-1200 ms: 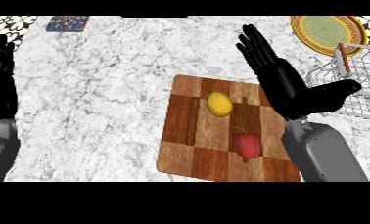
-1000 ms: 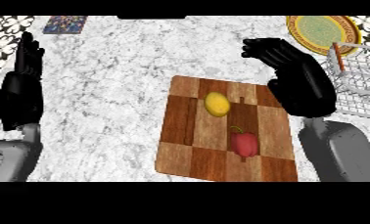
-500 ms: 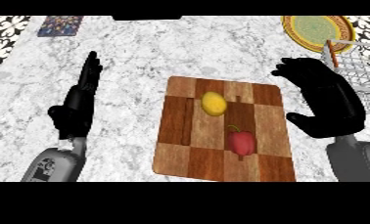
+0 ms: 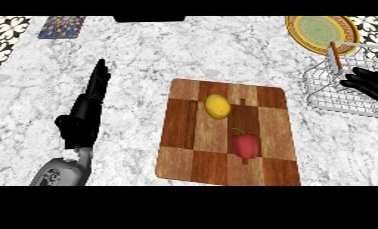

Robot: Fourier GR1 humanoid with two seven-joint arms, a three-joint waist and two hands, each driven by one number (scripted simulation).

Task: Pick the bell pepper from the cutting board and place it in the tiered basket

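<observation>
A red bell pepper (image 4: 246,145) with a green stem lies on the wooden cutting board (image 4: 193,158), near its lower right. The wire tiered basket (image 4: 332,90) stands at the right of the board, partly cut off by the view's edge. My right hand (image 4: 363,82) shows only at the right edge, over the basket, well apart from the pepper; its fingers are partly out of view. My left hand (image 4: 87,108) is open to the left of the board, fingers straight and pointing away, holding nothing.
A yellow lemon (image 4: 217,106) lies on the board above the pepper. A yellow and green plate (image 4: 320,31) sits at the back right. A patterned square (image 4: 61,27) lies at the back left on the marble counter.
My right hand has moved right, off the board to the view's edge over the basket. My left hand has come in towards the board. Pepper and lemon have not moved.
</observation>
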